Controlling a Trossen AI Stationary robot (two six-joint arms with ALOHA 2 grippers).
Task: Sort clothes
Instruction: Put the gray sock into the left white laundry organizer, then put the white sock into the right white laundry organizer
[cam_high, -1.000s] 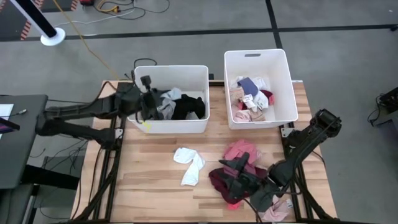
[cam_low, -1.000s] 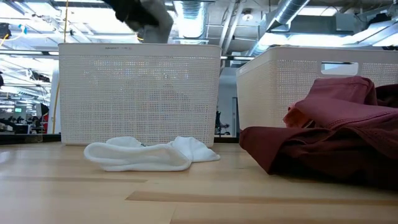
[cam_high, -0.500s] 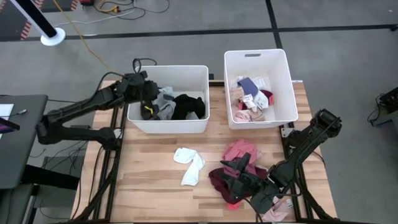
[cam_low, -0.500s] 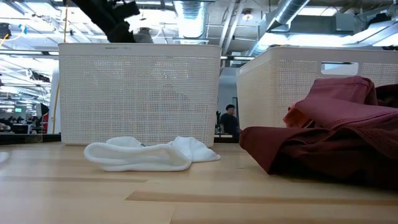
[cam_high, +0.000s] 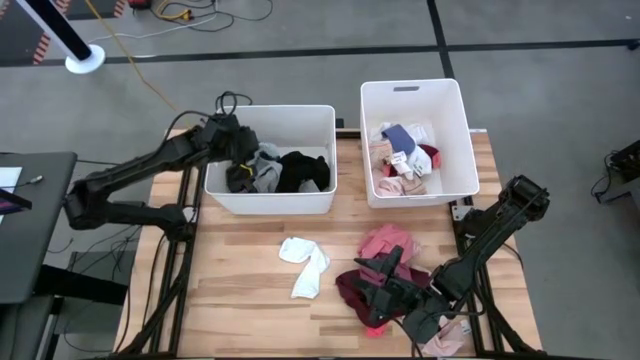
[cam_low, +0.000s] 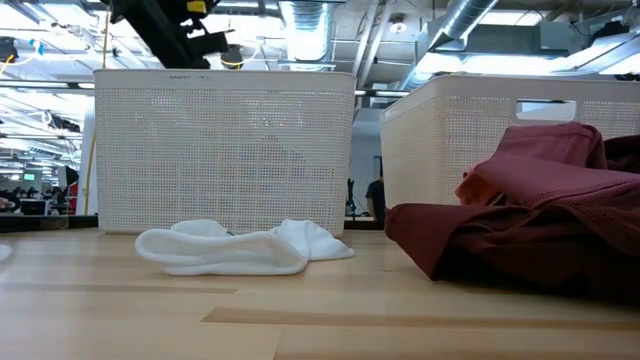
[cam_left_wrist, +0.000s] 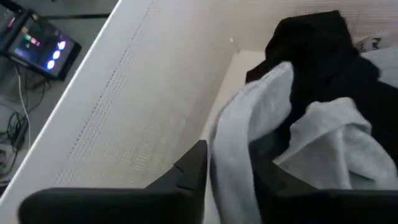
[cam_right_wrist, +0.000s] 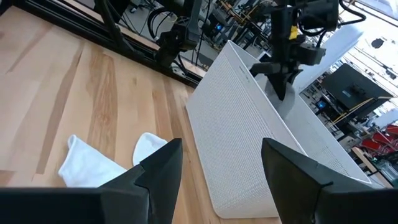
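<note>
1. Over the left bin (cam_high: 270, 205), the left gripper (cam_high: 240, 165) is being held low, its fingers parting around a grey garment (cam_left_wrist: 249, 149) so it drops among dark clothes (cam_high: 300, 170).
2. Near the table's front, the right gripper (cam_high: 375, 285) is being kept partly open and empty above a maroon garment (cam_high: 355, 290).
3. Between the arms, a white garment (cam_high: 305, 262) is being left unsorted; light clothes (cam_high: 405, 155) are being gathered in the right bin (cam_high: 415, 92).

Two white bins (cam_high: 272, 118) (cam_high: 412, 92) stand at the table's (cam_high: 240, 290) far edge. Two arms (cam_high: 140, 170) (cam_high: 490, 235) reach over it. One white garment (cam_high: 305, 265) lies near the table's middle, one pink (cam_high: 385, 242) and one maroon (cam_high: 352, 290) toward the near right corner.
</note>
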